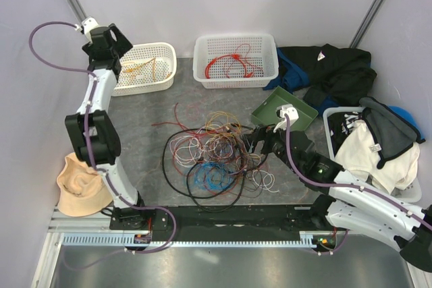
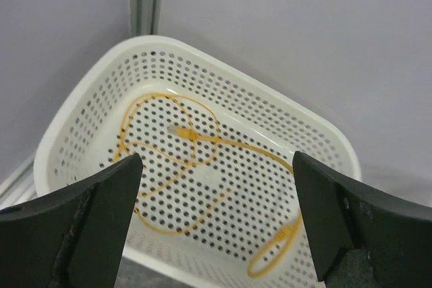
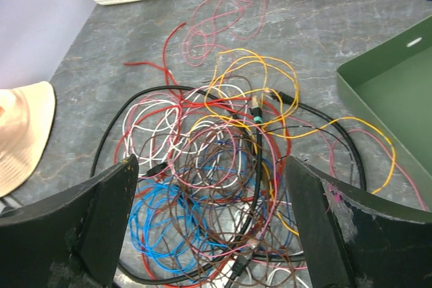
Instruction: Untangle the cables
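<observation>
The cables [image 1: 212, 156] lie in one loose tangle mid-table: red, pink, brown, blue, white and yellow wires ringed by a thicker black one. In the right wrist view the tangle [image 3: 223, 180] fills the space under my right gripper [image 3: 210, 166], which hangs open just above its right side [image 1: 253, 143] and holds nothing. My left gripper [image 2: 216, 166] is open above the left white basket [image 2: 202, 99], at the back left [image 1: 120, 50]. An orange cable [image 2: 182, 139] lies loose on that basket's floor, free of the fingers. A red cable [image 1: 229, 65] lies in the middle white basket [image 1: 236, 42].
A green tray [image 1: 283, 109] sits just behind my right gripper, also at the right wrist view's edge [image 3: 398, 92]. Black clothes [image 1: 337, 69] and a laundry basket of clothes [image 1: 371, 146] crowd the right side. A tan hat [image 1: 81, 183] lies at the near left.
</observation>
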`<action>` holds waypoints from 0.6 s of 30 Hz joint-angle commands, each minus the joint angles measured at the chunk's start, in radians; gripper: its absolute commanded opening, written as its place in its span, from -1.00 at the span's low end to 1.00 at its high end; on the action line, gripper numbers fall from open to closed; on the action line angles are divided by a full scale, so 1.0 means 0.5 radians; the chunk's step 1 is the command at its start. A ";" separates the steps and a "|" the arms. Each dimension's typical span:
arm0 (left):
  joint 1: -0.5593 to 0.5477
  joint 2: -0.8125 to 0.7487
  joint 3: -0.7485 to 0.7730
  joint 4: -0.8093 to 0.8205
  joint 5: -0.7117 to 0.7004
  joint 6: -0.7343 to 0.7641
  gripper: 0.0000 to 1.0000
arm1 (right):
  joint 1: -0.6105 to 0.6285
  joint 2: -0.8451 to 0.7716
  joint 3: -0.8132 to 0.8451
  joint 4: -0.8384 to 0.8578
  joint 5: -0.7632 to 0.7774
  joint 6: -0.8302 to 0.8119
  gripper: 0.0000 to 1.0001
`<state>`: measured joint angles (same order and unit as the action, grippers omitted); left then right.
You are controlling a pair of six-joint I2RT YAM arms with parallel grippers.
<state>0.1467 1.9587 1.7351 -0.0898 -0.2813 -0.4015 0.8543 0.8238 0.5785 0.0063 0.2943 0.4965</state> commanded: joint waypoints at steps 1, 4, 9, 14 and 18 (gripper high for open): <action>-0.081 -0.514 -0.293 -0.158 0.396 -0.378 0.99 | 0.003 0.006 0.055 0.027 -0.076 0.084 0.96; -0.335 -0.848 -0.695 -0.106 0.550 -0.415 0.99 | 0.003 0.064 0.079 0.018 -0.076 0.133 0.96; -0.783 -1.318 -1.481 0.170 0.605 -0.699 0.99 | 0.003 0.092 0.049 0.015 0.016 0.203 0.96; -0.998 -1.329 -1.979 0.511 0.921 -0.928 0.99 | 0.003 0.061 -0.010 0.037 0.102 0.250 0.96; -1.210 -1.114 -1.762 0.413 0.805 -0.765 0.99 | 0.003 0.086 0.015 -0.003 0.001 0.268 0.96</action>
<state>-0.3836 1.3384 0.7475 0.0467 0.1036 -0.7860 0.8547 0.8688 0.5781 -0.0010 0.3126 0.6029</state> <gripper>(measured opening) 0.993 0.979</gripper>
